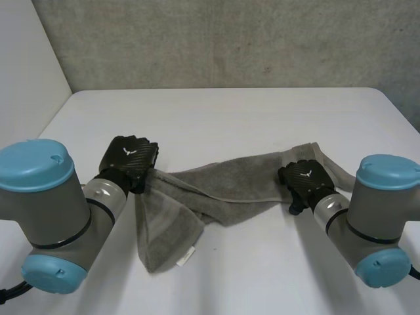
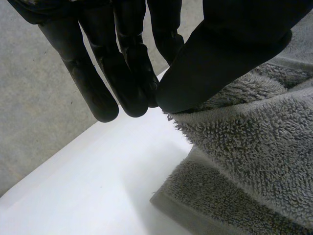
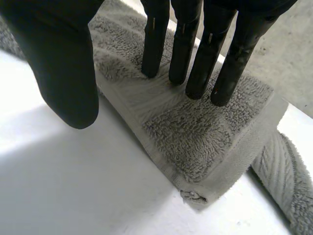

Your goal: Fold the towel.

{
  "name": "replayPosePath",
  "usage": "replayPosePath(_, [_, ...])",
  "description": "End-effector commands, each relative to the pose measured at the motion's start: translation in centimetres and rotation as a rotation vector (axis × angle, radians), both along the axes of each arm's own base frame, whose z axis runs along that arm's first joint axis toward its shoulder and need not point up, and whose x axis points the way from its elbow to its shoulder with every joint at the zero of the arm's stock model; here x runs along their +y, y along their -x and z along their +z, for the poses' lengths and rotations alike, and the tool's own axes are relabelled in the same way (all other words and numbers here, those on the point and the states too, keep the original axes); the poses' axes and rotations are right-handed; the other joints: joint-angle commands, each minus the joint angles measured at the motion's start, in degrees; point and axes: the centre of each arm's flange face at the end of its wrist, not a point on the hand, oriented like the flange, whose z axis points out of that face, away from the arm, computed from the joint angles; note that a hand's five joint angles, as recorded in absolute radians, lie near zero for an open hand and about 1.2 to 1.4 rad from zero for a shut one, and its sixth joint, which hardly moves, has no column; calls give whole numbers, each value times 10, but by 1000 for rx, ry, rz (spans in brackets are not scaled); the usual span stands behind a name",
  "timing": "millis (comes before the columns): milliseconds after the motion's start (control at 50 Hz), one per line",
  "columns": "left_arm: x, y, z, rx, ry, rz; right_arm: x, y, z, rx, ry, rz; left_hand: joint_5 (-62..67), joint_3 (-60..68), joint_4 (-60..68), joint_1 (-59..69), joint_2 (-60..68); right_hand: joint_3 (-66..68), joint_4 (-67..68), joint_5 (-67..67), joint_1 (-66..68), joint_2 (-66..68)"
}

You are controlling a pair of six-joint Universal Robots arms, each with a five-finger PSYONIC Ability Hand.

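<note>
The grey towel (image 1: pixel 236 187) is lying bunched in a long strip across the near middle of the white desk (image 1: pixel 216 118), running left to right between the two hands. The left hand (image 1: pixel 131 159) is gripping the towel's left end: in its wrist view the thumb (image 2: pixel 210 63) is clamping the hemmed edge against the fingers. That end is sitting a little raised, and a loose flap is hanging from it toward the near side, a small label (image 1: pixel 186 256) showing at its near edge.

The right hand (image 1: pixel 305 178) is resting on the right end. Its straight fingers (image 3: pixel 188 54) are pressing down on a flat corner of the cloth, while its thumb is hovering beside the edge over bare desk, so nothing is being pinched there.

The work looks to be at the opening step, securing both ends, with no tidy fold made. The next move is probably asking the right hand to close its thumb under that corner. With both ends held, the strip will need spreading flat, since the near flap is twisted and could get trapped inside a fold.
</note>
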Motion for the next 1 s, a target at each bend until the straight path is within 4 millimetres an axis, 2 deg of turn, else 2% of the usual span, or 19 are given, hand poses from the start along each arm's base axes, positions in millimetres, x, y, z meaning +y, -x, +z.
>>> replayPosePath(20, [0, 0, 0, 0, 1, 0, -5, -1, -6, 5, 2, -3, 103, 103, 102, 110, 102, 104, 106, 118, 158, 108])
replayPosePath(60, [0, 0, 0, 0, 1, 0, -6, -1, -5, 5, 11, -2, 103, 103, 102, 110, 102, 119, 121, 133, 173, 123])
replayPosePath(160, [0, 0, 0, 0, -1, 0, -9, -3, -5, -1, 34, 5, 103, 103, 102, 110, 102, 270, 272, 284, 324, 274])
replayPosePath(400, [1, 0, -1, -2, -3, 0, -17, -6, 2, -16, 60, 6, 103, 103, 102, 110, 102, 331, 333, 345, 385, 335])
replayPosePath(500, [1, -1, -1, -3, -5, 0, -21, -7, 1, -15, 68, 9, 103, 103, 102, 110, 102, 440, 441, 454, 494, 444])
replayPosePath(600, [2, -1, -4, -11, -16, 3, -29, -7, 17, -21, 111, -9, 103, 103, 102, 110, 102, 440, 441, 454, 494, 444])
replayPosePath(640, [2, -2, -6, -14, -25, 5, -32, 5, 51, -32, 172, -39, 103, 103, 102, 110, 102, 440, 441, 454, 494, 444])
replayPosePath(660, [2, -2, -6, -14, -25, 5, -32, 5, 51, -32, 172, -40, 103, 103, 102, 110, 102, 440, 441, 454, 494, 444])
replayPosePath(700, [3, -1, -2, -11, -21, 2, -26, 19, 92, -14, 230, -58, 103, 103, 102, 110, 102, 440, 441, 454, 494, 444])
replayPosePath(720, [3, -1, -2, -11, -21, 2, -26, 19, 92, -14, 230, -58, 103, 103, 102, 110, 102, 440, 441, 454, 494, 444])
replayPosePath(740, [6, 1, 0, -11, -20, -7, -19, 24, 105, 9, 234, -56, 103, 103, 102, 110, 102, 440, 441, 454, 494, 444])
replayPosePath(760, [6, 1, 0, -11, -20, -7, -19, 24, 105, 10, 235, -56, 103, 103, 102, 110, 102, 440, 441, 454, 494, 444])
replayPosePath(800, [11, 1, 7, -9, -19, -13, -5, 29, 127, 53, 229, -48, 103, 103, 102, 110, 102, 440, 441, 454, 494, 444])
replayPosePath(820, [11, 1, 7, -9, -19, -13, -5, 29, 127, 53, 229, -48, 103, 103, 102, 110, 102, 440, 441, 454, 494, 444])
replayPosePath(860, [17, 2, 17, 6, -13, -22, 13, 33, 143, 108, 203, -29, 103, 103, 102, 110, 102, 440, 441, 454, 494, 444])
replayPosePath(900, [20, 2, 19, 10, -18, -25, 21, 35, 145, 147, 178, -16, 103, 103, 102, 110, 102, 440, 441, 454, 494, 444])
replayPosePath(920, [21, 2, 18, 7, -32, -26, 28, 38, 144, 198, 142, 3, 103, 103, 102, 110, 102, 440, 441, 454, 494, 444])
replayPosePath(1000, [22, 3, 11, -9, -63, -31, 39, 40, 134, 307, 75, 52, 103, 103, 102, 110, 102, 440, 441, 454, 494, 444])
